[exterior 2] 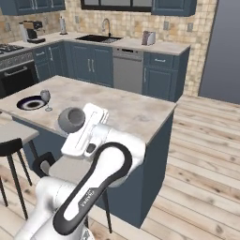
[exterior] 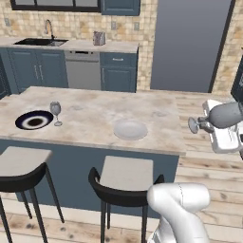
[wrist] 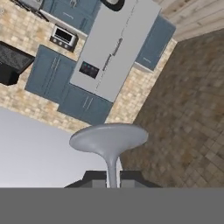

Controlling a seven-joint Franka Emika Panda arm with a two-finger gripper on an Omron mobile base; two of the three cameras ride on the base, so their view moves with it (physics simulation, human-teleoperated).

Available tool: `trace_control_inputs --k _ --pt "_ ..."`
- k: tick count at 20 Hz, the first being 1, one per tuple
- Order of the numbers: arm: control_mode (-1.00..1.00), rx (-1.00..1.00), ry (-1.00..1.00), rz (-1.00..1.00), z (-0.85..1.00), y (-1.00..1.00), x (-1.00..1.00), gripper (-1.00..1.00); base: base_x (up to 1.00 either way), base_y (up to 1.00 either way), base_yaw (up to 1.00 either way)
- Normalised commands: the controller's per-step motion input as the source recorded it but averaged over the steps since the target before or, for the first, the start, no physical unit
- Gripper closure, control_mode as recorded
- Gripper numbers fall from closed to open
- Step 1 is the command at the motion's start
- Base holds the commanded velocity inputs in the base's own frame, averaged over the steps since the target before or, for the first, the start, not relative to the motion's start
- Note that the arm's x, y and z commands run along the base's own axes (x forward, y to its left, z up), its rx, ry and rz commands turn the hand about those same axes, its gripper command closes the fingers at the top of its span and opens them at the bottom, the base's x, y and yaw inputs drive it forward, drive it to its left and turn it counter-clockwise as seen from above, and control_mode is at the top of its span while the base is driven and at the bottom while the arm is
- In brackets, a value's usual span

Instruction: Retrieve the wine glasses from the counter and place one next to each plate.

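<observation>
- Two stools (exterior: 124,182) stand at the near side of the island tabletop (exterior: 95,118), their dark backs curving under its edge; one sits just ahead of the arm's white base.
- Beyond the island, a run of navy cabinets carries a sink (exterior: 40,42), a tap and a toaster (exterior: 98,38); a tall grey panel (exterior: 190,45) stands to the right.
- On the island, a dark blue-black plate with a white ring around a dark centre (exterior: 34,120) lies at the left, with one wine glass (exterior: 56,113) upright just beside its right edge.
- A pale grey-white plate (exterior: 130,129) lies nearer the middle, well apart from the first.
- The second wine glass (exterior: 216,116) is off the island's right end, over the wooden floor, lying sideways: its rounded greyish bowl toward the arm, its flat foot pointing at the island.
- The gripper (wrist: 113,177) has its jaws closed narrowly on this glass's thin stem, seen in the hand view with the foot spreading just above them.
</observation>
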Motion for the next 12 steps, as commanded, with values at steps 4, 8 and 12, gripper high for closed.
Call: trace_control_inputs --k 4,8,12 --pt "-1.0 -0.08 0.12 0.07 -0.6 -0.28 0.72 1.0 0.0 0.0 0.0" --pt "-1.0 -0.28 0.07 0.0 -0.41 0.0 0.55 1.0 0.0 0.0 0.0" --pt "-1.0 -0.32 0.11 0.0 -0.42 0.0 0.67 1.0 0.0 0.0 0.0"
